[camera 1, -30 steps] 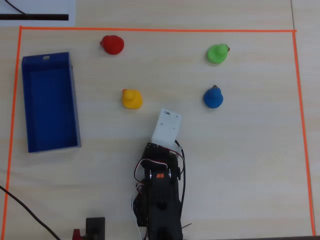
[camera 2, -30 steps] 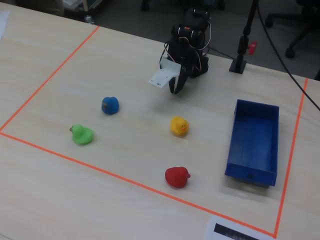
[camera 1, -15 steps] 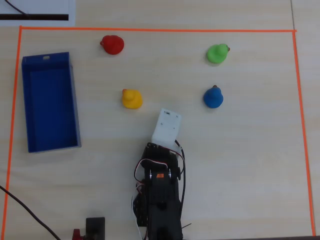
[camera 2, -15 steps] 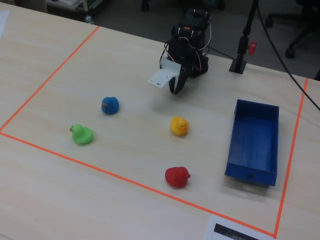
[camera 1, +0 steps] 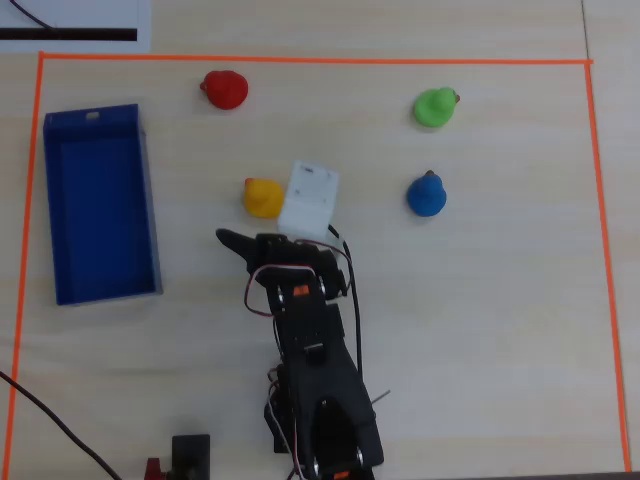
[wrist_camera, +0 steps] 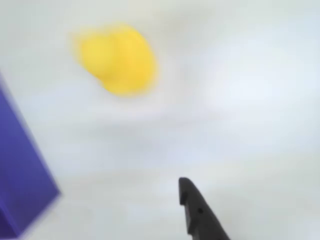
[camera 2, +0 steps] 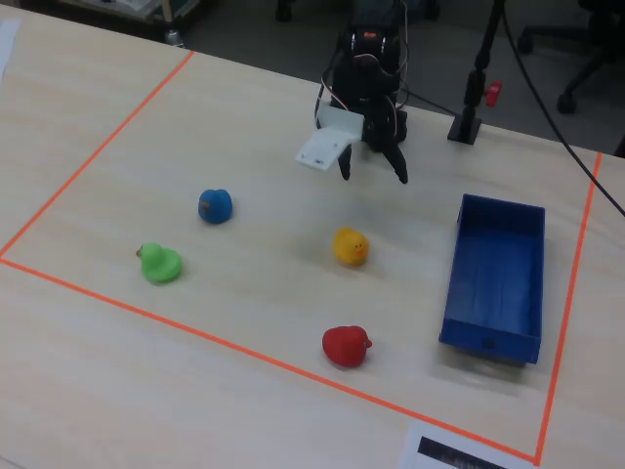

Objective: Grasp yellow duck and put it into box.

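The yellow duck [camera 1: 263, 197] stands on the pale wooden table, right of the box in the overhead view. It shows blurred at upper left in the wrist view [wrist_camera: 117, 59] and mid-table in the fixed view [camera 2: 350, 245]. The dark blue box [camera 1: 95, 215] lies open and empty at the left; one corner shows in the wrist view [wrist_camera: 20, 175], and it lies at the right in the fixed view [camera 2: 493, 274]. My gripper [camera 2: 373, 174] hangs above the table just short of the duck, open and empty. One black finger [wrist_camera: 197, 210] shows in the wrist view.
A red duck [camera 1: 225, 88], a green duck [camera 1: 435, 106] and a blue duck [camera 1: 427, 195] stand apart on the table. Orange tape [camera 1: 300, 61] frames the work area. A white plate [camera 1: 310, 198] on the arm overhangs beside the yellow duck.
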`<action>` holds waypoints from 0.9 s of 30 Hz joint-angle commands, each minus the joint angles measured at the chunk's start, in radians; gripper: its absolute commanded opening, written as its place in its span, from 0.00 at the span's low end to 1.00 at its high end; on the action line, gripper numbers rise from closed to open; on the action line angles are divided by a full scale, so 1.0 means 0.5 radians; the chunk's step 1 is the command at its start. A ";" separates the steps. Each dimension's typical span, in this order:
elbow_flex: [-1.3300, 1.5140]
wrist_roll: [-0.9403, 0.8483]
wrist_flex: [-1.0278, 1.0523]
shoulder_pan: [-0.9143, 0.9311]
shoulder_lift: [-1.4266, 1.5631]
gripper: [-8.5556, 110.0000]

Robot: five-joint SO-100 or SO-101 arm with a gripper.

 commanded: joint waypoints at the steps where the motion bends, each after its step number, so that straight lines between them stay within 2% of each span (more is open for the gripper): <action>1: -0.399 0.071 -0.239 -0.067 -0.635 0.52; 6: -0.479 -0.046 -0.512 0.064 -0.957 0.52; 13: -0.387 -0.279 -0.767 0.252 -1.065 0.51; 24: 0.006 -0.215 -1.129 0.147 -1.074 0.51; 27: 0.092 -0.166 -1.335 0.123 -1.108 0.50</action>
